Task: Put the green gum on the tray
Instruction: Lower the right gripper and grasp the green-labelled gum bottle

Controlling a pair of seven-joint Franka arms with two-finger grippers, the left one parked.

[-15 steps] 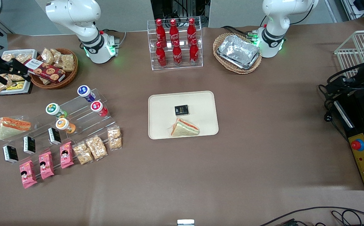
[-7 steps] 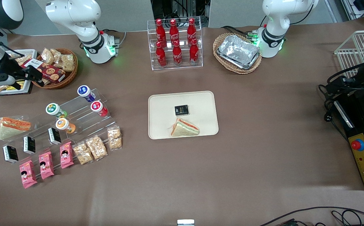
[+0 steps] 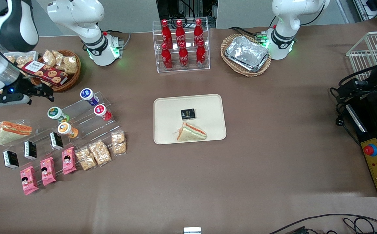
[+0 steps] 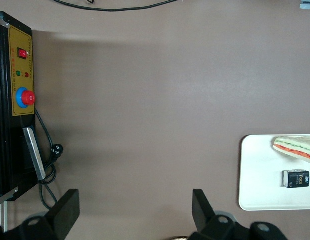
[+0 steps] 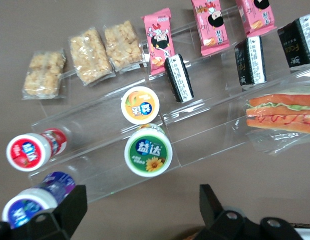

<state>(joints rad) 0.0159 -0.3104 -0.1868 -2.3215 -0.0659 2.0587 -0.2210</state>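
Front view: the brown paper-covered table (image 3: 247, 169) is carrying everything; the large flat beige rectangular tray (image 3: 208, 107) is sitting mid-table, holding a small black box (image 3: 188, 113) and a wrapped triangular sandwich (image 3: 191, 132) nearer the front camera than the box; toward the working arm's end, the clear acrylic stepped display rack (image 3: 77, 122) is holding the bottles, black packets and pink snack packs; a round wicker basket of cookie packs (image 3: 56, 70) is sitting farther from the front camera than the rack; the right arm's black two-finger gripper (image 3: 42, 93) is hovering above the table between that basket and the rack, high up, well short of the green gum and not touching it; its fingers are spread apart and holding nothing; the small cylindrical green gum bottle with a green-rimmed white lid (image 3: 55, 113) is resting on the rack, well apart from the tray; the blue-lidded bottle (image 3: 87, 94) is sitting farther from the front camera, the red-lidded bottle (image 3: 100, 110) beside it, the orange-lidded bottle (image 3: 65, 128) nearer the camera; right wrist view: the green gum (image 5: 148, 150) is showing lid-up, touching or just beside the orange-lidded bottle (image 5: 140, 105); both fingers (image 5: 211, 204) are framing it with a wide gap, nothing between them.
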